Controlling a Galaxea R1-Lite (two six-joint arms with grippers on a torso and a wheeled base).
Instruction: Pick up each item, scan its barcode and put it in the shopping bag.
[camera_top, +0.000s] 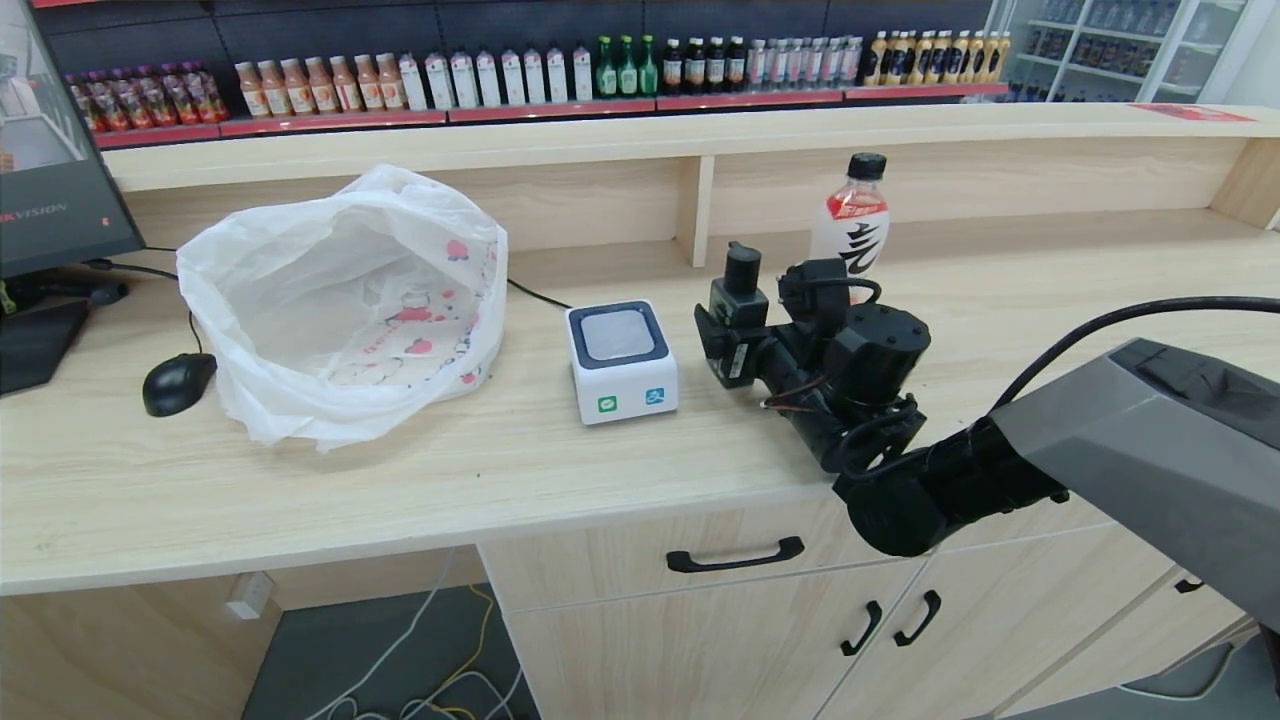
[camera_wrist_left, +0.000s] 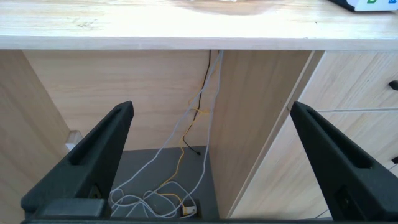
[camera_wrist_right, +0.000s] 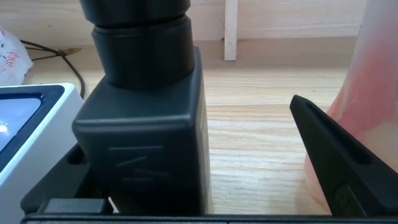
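A small black bottle (camera_top: 735, 312) with a round cap and a squarish body is at the tip of my right gripper (camera_top: 775, 318), just right of the white scanner cube (camera_top: 620, 360). In the right wrist view the black bottle (camera_wrist_right: 146, 118) sits between the open jaws, covering one finger. A clear gap separates it from the other finger (camera_wrist_right: 339, 165). A pink-labelled drink bottle (camera_top: 851, 222) stands just behind the gripper, and the same drink bottle (camera_wrist_right: 370, 93) is outside that finger. The white shopping bag (camera_top: 345, 300) stands open at the left. My left gripper (camera_wrist_left: 211, 162) hangs open in front of the counter edge.
A black mouse (camera_top: 178, 383) and a monitor (camera_top: 50, 150) are left of the bag. A cable (camera_top: 535, 293) runs behind the scanner. A raised wooden shelf (camera_top: 700, 135) backs the counter. Drawers with black handles (camera_top: 735, 556) are below, and loose cables (camera_wrist_left: 180, 168) hang under the counter.
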